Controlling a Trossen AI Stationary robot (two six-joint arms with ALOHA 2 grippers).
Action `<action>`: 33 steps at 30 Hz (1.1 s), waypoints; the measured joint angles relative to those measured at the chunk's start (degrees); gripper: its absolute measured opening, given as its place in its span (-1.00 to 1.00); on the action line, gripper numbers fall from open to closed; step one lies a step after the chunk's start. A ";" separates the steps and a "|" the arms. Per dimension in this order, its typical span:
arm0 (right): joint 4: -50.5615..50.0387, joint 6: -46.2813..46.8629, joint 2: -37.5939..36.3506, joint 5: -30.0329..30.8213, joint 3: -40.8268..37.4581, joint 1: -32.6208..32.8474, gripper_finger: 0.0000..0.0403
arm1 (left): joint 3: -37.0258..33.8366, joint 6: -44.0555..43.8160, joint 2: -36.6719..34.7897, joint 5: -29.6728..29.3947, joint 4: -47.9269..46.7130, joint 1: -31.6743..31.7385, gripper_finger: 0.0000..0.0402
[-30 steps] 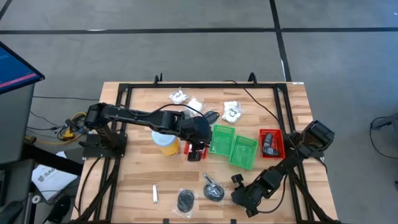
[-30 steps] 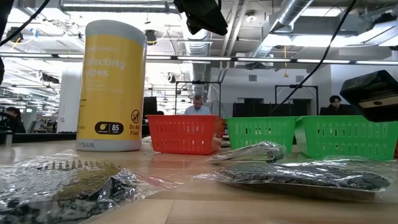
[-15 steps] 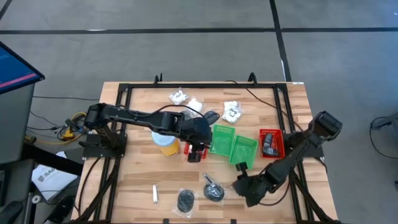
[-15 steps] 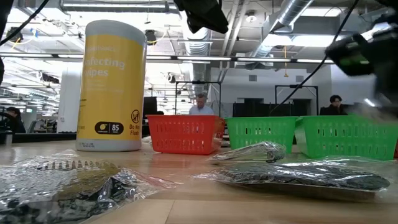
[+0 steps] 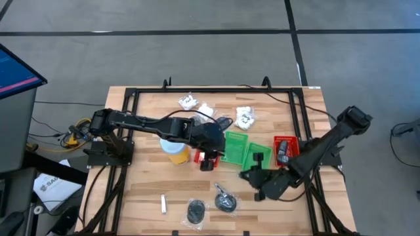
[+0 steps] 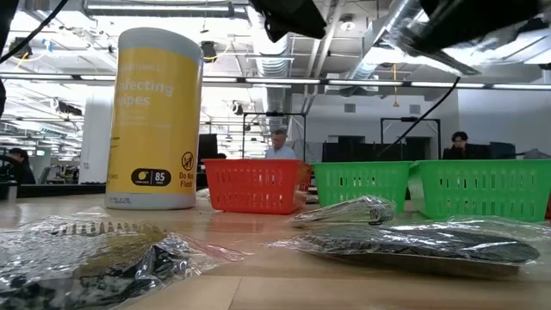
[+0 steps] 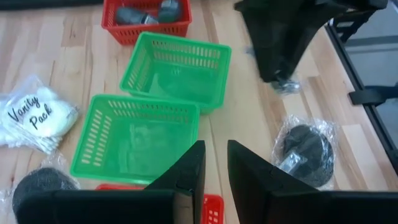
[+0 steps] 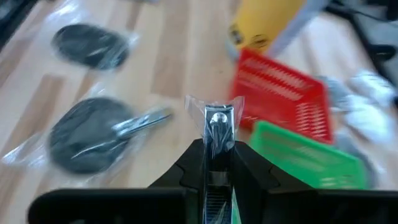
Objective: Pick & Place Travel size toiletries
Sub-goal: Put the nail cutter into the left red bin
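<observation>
My right gripper [image 5: 254,173] hangs above the table in front of the two green bins [image 5: 236,145], shut on a small silvery item in clear wrap [image 8: 216,119]. My left gripper [image 7: 215,163] stays over a red bin [image 5: 201,159] beside the yellow cup [image 5: 176,151], its fingers a narrow gap apart with nothing between them. Two dark disc packets [image 5: 197,210] [image 5: 225,200] and a short silvery tube [image 5: 163,204] lie flat near the front edge. White packets [image 5: 246,117] [image 5: 189,101] lie at the far side. My right gripper pinches the near end of the wrapped silvery item [image 8: 215,144] between its two fingers. The item runs along the fingers and sticks out past their tips. The fingers slant downward from the table's right front. The item is lifted clear of the table.
A second red bin [image 5: 286,151] with dark items in it stands to the right of the green bins. A dark frame [image 5: 134,98] runs around the tabletop. Bare wood lies at the front left, around the tube.
My right gripper has risen from just above the table near the front edge. It has moved toward the green bins and tipped up from steeply down to a shallower slant. It has stayed shut on the wrapped item. The disc packets have stayed where they were.
</observation>
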 joint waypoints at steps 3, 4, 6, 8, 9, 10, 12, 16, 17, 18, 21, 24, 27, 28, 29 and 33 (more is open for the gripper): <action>-0.48 -1.25 -2.77 3.03 0.00 -1.27 -0.78 | 0.00 0.02 0.00 0.00 1.75 0.00 -0.70; -0.35 -2.11 -3.74 3.79 0.00 -1.68 -0.78 | 0.00 0.02 0.00 0.00 2.22 0.02 -0.70; -0.36 -3.20 -5.61 5.10 0.02 -2.40 -0.78 | 0.00 0.02 0.00 0.00 3.26 0.04 -0.70; -0.31 -4.08 -7.61 5.81 0.02 -3.14 -0.78 | 0.00 0.02 0.00 0.00 4.28 0.04 -0.70; -0.25 -4.48 -8.52 6.40 0.06 -3.44 -0.78 | 0.00 0.02 0.00 -0.01 4.72 0.04 -0.70; -0.23 -4.77 -9.32 6.80 0.07 -3.67 -0.78 | 0.00 0.02 0.00 -0.01 5.20 0.04 -0.70; -0.27 -5.53 -11.09 8.05 0.07 -4.01 -0.78 | 0.00 0.04 0.00 -0.08 6.48 0.05 -0.70; 0.44 -7.79 -14.08 10.63 0.11 -4.34 -0.78 | 0.00 0.04 0.00 -1.84 9.68 0.31 -0.70; 1.05 -8.65 -14.81 10.96 0.11 -4.34 -0.78 | 0.00 0.04 0.00 -2.12 10.57 0.55 -0.70; 2.06 -9.68 -15.51 11.15 0.11 -4.36 -0.78 | 0.00 0.04 0.00 -2.34 11.51 0.75 -0.70; 5.43 -13.29 -17.28 11.38 0.11 -4.34 -0.78 | 0.00 0.50 0.00 -2.56 14.72 1.21 -0.70; 9.65 -17.46 -18.82 12.50 0.11 -4.34 -0.78 | 0.00 2.31 0.00 -2.60 17.86 1.36 -0.70; 13.14 -21.56 -19.97 12.68 0.11 -4.34 -0.78 | 0.00 3.54 0.00 -2.60 21.09 1.36 -0.70; 14.11 -22.81 -20.28 12.67 0.11 -4.34 -0.78 | 0.00 4.19 0.00 -2.60 22.03 1.36 -0.70; 15.16 -24.07 -20.57 12.68 0.11 -4.34 -0.78 | 0.00 4.68 0.00 -2.59 22.85 1.30 -0.69; 19.19 -27.69 -21.41 12.68 0.11 -4.34 -0.78 | 0.00 6.32 0.00 -2.58 26.35 1.14 -0.60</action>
